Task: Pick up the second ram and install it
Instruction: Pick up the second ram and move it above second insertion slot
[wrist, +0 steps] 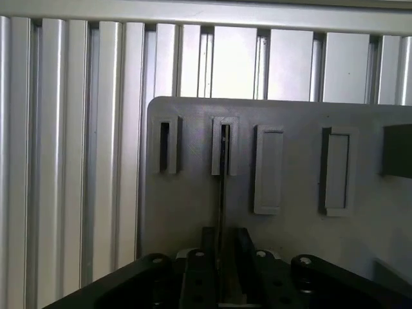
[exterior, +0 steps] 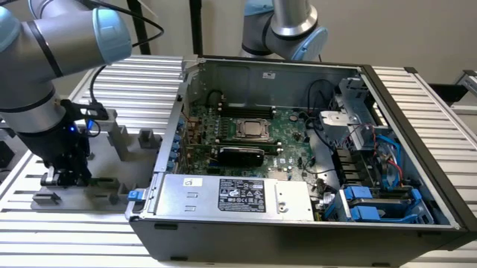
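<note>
Grey plastic makes up the slotted plate on the ribbed metal bench, just beside the open case on the exterior view's left. From that view we see the arm reaching down outside the case, with the gripper low over the end of the plate farthest from the case.

The wrist view brings us close to the plate. The ram stands there on edge as a thin dark line. One end sits in a narrow slot and the other runs into the gripper. We cannot tell whether the gripper is clamped on it or merely around it.

Inside the case, the exterior view gives us the green motherboard with its silver CPU. Nearer the camera is the power supply, whose black label has print too small for us to read.
</note>
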Robot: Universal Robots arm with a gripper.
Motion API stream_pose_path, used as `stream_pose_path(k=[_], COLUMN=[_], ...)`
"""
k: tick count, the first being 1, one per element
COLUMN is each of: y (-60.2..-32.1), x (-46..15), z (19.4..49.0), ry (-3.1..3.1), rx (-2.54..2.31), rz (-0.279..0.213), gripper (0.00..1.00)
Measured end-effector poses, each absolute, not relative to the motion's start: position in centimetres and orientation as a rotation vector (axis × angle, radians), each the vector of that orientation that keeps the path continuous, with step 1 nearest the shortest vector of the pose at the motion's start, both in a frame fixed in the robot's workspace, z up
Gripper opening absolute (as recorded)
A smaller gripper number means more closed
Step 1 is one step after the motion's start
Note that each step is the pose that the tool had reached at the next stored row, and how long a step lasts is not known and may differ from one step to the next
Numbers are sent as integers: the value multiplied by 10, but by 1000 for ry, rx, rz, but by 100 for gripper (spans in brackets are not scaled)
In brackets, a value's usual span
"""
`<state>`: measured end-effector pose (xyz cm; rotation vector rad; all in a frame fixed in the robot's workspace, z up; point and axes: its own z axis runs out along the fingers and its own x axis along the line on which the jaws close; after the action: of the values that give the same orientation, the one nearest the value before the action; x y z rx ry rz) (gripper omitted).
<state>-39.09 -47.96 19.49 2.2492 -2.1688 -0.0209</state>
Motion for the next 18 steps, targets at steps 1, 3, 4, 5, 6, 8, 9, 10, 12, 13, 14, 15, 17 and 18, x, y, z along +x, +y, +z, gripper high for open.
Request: stream_pose_path(k=[1,3,4,5,6,8,9,10,12,13,14,15,17,18], y=[-480,-480,-480,-480,-480,-480,-480,-480,-480,-480,-480,-480,-480,-480], x=[-391,-391,-391,-391,-391,-391,-391,-391,-391,-391,-391,-391,-391,-391], z=[195,195,195,195,195,195,195,195,195,195,196,196,196,197], ry=[-2169,-2169,-2169,-2169,-2169,-2169,-2169,-2169,-2169,-2169,-2169,-2169,-2171,-2173], rx=[2249,2249,2249,2249,2249,2249,2249,2249,2249,2249,2249,2248,2247,2245], rz=[-21,-21,-21,-21,-21,-20,-20,-20,-20,-21,-21,-21,-20,-21], gripper=[0,0,0,0,0,0,0,0,0,0,0,0,0,0])
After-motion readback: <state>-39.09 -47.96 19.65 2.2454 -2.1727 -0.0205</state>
